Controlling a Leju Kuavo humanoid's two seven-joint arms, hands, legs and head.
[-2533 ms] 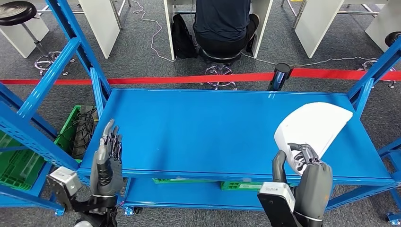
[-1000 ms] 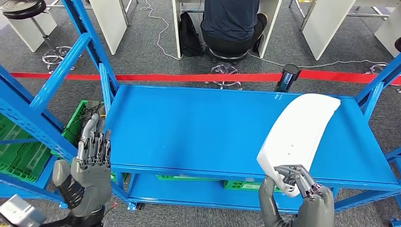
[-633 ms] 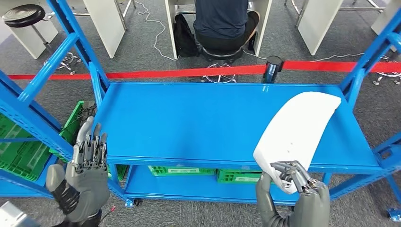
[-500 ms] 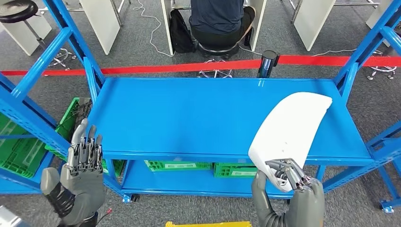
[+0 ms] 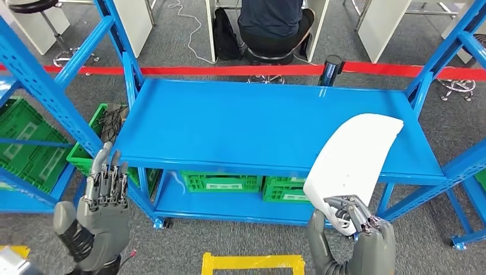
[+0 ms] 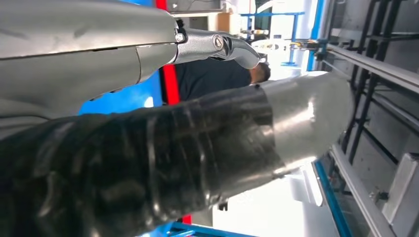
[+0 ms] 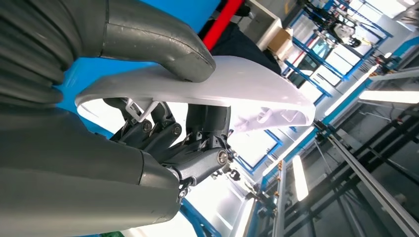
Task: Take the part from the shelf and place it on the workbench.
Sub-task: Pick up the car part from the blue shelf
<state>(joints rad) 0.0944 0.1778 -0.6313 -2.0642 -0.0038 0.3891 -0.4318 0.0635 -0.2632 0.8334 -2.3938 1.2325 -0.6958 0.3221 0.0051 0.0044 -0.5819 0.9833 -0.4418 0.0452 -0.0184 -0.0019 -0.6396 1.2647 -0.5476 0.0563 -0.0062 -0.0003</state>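
Note:
A long curved white plastic part [image 5: 354,162] is held up in front of the blue shelf [image 5: 252,123], overlapping its right front edge in the head view. My right hand [image 5: 355,235] grips the part's near end from below; the right wrist view shows the thumb [image 7: 163,47] on top of the part [image 7: 232,81] and dark fingers [image 7: 190,143] under it. My left hand [image 5: 102,215] is raised at the lower left with its fingers straight and apart, holding nothing. The left wrist view shows that hand's [image 6: 148,148] extended fingers close up.
Green crates [image 5: 220,182] sit on the lower shelf level, and another green crate [image 5: 91,146] with dark cables stands left. Blue uprights [image 5: 51,86] frame both sides. A person [image 5: 275,23] sits beyond a red tape barrier [image 5: 229,70]. A yellow floor mark [image 5: 252,263] lies near my feet.
The whole scene has shifted: the shelf now sits farther away and higher in the picture, and a yellow floor mark has appeared below. My right hand still holds the white part.

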